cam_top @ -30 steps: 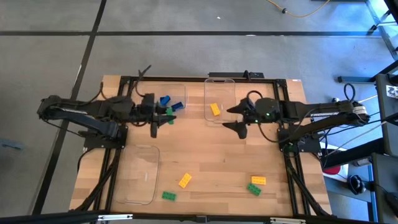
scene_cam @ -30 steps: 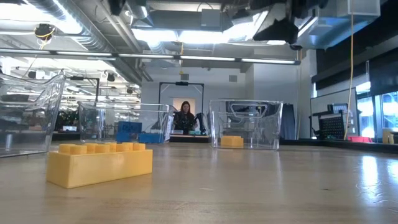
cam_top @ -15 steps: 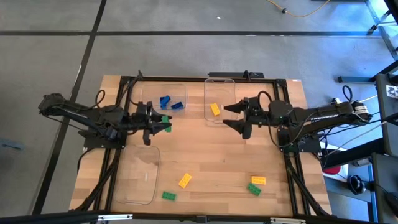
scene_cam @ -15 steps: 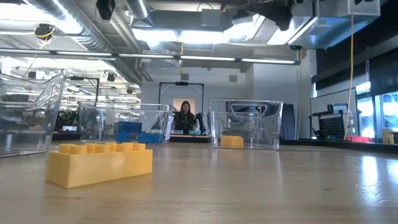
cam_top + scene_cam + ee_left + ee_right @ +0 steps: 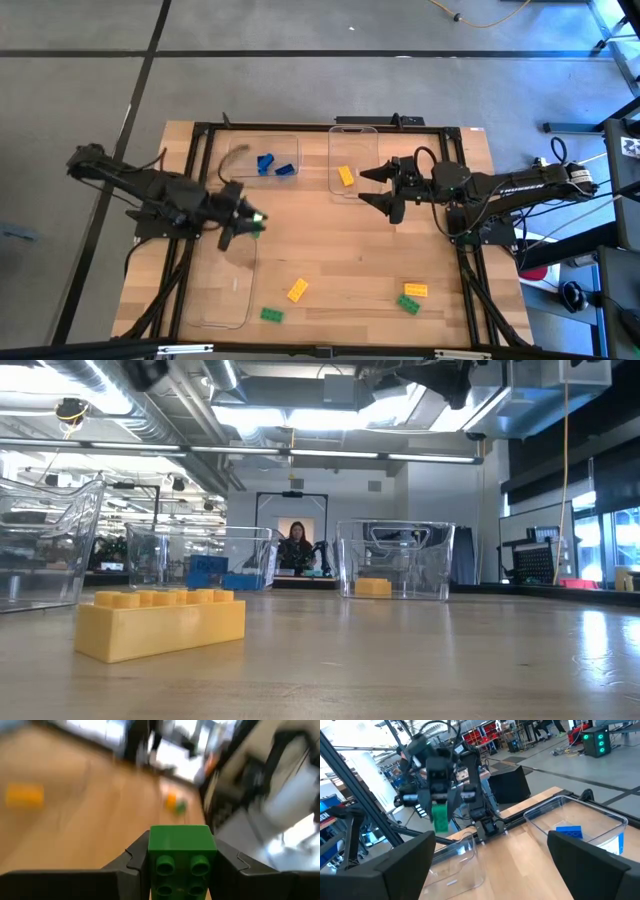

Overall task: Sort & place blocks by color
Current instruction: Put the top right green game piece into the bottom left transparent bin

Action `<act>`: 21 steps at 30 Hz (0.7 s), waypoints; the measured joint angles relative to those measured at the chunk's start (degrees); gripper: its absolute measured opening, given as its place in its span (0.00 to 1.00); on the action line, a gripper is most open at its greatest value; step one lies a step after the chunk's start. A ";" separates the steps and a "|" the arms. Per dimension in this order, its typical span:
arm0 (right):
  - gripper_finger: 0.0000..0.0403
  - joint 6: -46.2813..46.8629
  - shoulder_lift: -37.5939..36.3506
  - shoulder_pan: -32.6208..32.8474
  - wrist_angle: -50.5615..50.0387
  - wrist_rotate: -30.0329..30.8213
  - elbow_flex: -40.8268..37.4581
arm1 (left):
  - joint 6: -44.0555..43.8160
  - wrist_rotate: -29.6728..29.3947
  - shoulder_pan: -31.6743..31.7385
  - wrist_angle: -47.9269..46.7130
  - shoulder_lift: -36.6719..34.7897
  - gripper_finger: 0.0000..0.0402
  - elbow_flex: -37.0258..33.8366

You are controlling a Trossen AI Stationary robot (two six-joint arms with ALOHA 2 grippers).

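My left gripper point(image 5: 243, 223) is shut on a green block point(image 5: 182, 857) and hovers over the far end of the near-left clear tray point(image 5: 222, 285). The right wrist view also shows that green block point(image 5: 440, 818) under the left gripper. My right gripper point(image 5: 378, 188) is open and hangs in the air beside the far-middle tray point(image 5: 353, 135), which holds a yellow block point(image 5: 346, 176). Three blue blocks point(image 5: 272, 165) lie in the far-left tray. Loose on the table are a yellow block point(image 5: 297, 291), a green block point(image 5: 271, 314), a yellow block point(image 5: 416, 290) and a green block point(image 5: 408, 304). My left gripper pinches the green block between its two fingers, one on each of two opposite side faces point(image 5: 150, 852). The studded face point(image 5: 182, 866) is turned toward the wrist camera. The fingers slant down from the table's left. The block is lifted clear of the table and tray.
Black frame rails run along the table's left, right and far edges. In the low view a yellow block point(image 5: 160, 622) stands close on the table, with clear trays point(image 5: 395, 560) behind it. A person shows far off in the room. Bare wood lies in the table's middle.
My left gripper carried the green block from above the far-left tray toward the table's near edge. It now stands over the far end of the near-left tray and has stayed shut on the block. My right gripper shifted slightly toward the table's left early on, then held still.
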 joint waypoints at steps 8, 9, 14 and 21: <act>0.96 -0.07 0.00 0.00 -0.02 0.09 0.00 | -17.36 2.02 -18.20 -27.41 10.99 0.30 7.48; 0.96 -0.07 0.00 0.01 -0.01 0.51 0.02 | -18.72 3.19 -20.40 -27.74 12.98 0.30 7.49; 0.96 -0.09 0.00 0.00 -0.12 0.87 0.02 | -21.20 5.96 -28.80 -27.76 24.10 0.30 7.57; 0.96 -0.09 0.00 0.00 -0.22 1.01 0.02 | -17.74 4.04 -29.78 -32.09 36.96 0.30 7.57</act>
